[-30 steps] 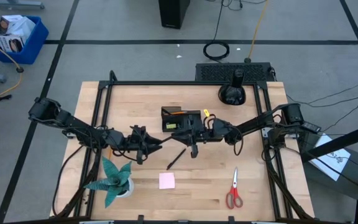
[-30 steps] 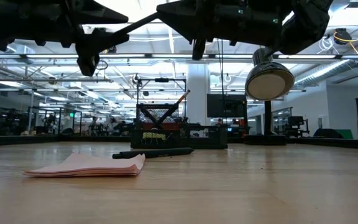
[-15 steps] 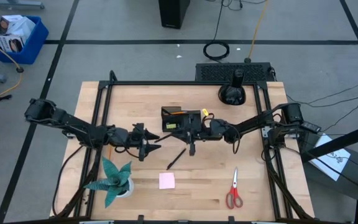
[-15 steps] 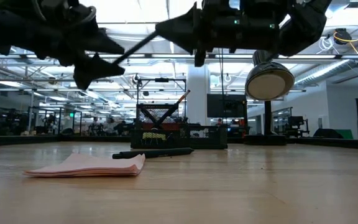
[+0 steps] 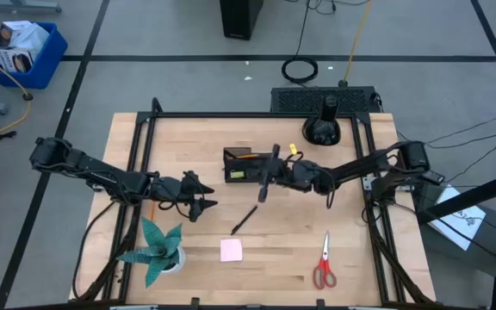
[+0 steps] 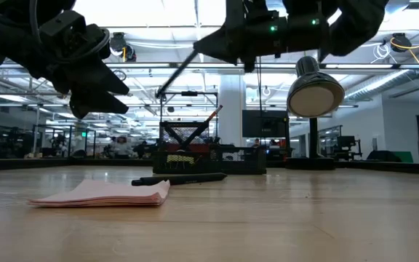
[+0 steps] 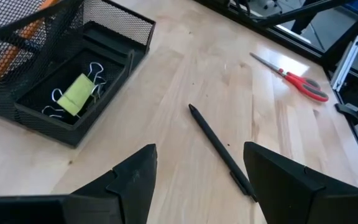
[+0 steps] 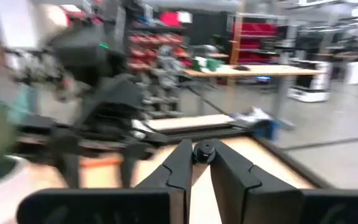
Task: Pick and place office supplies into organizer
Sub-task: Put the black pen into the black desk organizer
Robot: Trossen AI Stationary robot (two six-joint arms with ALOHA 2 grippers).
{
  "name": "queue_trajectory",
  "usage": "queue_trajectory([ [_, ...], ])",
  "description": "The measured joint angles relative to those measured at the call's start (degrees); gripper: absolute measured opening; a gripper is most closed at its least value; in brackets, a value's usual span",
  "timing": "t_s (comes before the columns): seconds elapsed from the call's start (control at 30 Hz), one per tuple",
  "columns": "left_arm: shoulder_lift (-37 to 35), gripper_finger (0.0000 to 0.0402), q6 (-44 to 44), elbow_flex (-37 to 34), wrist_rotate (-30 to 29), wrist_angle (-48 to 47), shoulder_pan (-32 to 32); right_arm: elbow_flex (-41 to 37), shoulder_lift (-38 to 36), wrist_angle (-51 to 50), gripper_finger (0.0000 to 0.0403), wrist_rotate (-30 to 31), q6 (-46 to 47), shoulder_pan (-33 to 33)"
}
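L to R: the teal plant (image 5: 156, 250) sits at the near-left of the table, not part of the job. Just beside it, the left gripper (image 5: 199, 206) hangs over bare wood w/ its claw spread wide and nothing in it. Its wrist view looks down on the loose black pen (image 7: 220, 150), which lies flat and slanted between the fingers' (image 7: 132, 182) line of sight. The pink sticky-note pad (image 5: 231, 250) lies near the front edge, the loose pen just behind it.

The organizer (image 5: 236, 154) stands mid-table: black mesh, an orange pencil in the tall section, binder clips (image 7: 89, 78) and a yellow piece (image 7: 76, 94) in the low tray.

The right gripper (image 8: 197, 163) hovers at the organizer's right end, claw pinched tight on a second black pen (image 6: 177, 70) that hangs tilted.

Probably the drop-in step: get the pen's lower tip over the tall section, bring it closer to upright, lower before letting go, else it may tip out over the rim. The L arm should wait, since the arms are close.

The red-handled scissors (image 5: 324, 261) lie front-right, well apart from the rest.
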Motion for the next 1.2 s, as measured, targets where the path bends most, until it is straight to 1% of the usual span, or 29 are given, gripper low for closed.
queue_trajectory([
  [0.1,0.0,0.0244,0.2,0.0,0.0,0.1,0.0,0.1,-2.3,-3.4,0.0031,3.8,-1.5,-0.1],
  [0.2,0.0,0.0244,0.3,0.0,-0.1,0.2,0.0,2.1,-4.2,-11.8,0.0034,6.2,-1.5,-1.0],
  [0.37,0.0,0.0244,0.4,0.0,-0.3,1.6,0.0,9.8,-4.9,-27.8,0.0034,6.3,-0.8,-3.7],
  [0.5,0.0,0.0244,0.9,0.0,-0.3,1.8,0.0,16.1,-4.9,-38.1,0.0031,5.9,-0.5,-5.7],
  [0.57,0.0,0.0244,1.0,0.0,-0.2,1.9,0.0,18.4,-4.9,-41.4,0.0034,3.6,0.8,-7.0],
  [0.7,0.0,0.0244,1.0,0.0,-0.2,1.9,0.0,21.1,-4.9,-45.7,0.0034,-1.0,4.3,-9.8],
  [0.83,0.0,0.0244,1.0,0.0,-0.2,1.9,-0.1,21.2,-4.9,-50.5,0.0030,-4.1,7.3,-11.9],
  [0.97,0.0,0.0244,1.0,0.0,-0.2,2.0,-0.1,20.7,-3.3,-50.4,0.0037,-4.8,8.0,-12.5],
  [1.03,0.0,0.0244,1.0,0.0,-0.2,2.0,-0.1,20.7,-1.9,-49.1,0.0040,-7.1,8.0,-12.4],
  [1.2,0.0,0.0244,1.0,0.0,-0.2,2.7,0.0,20.7,2.2,-48.0,0.0031,-7.5,7.7,-12.9],
])
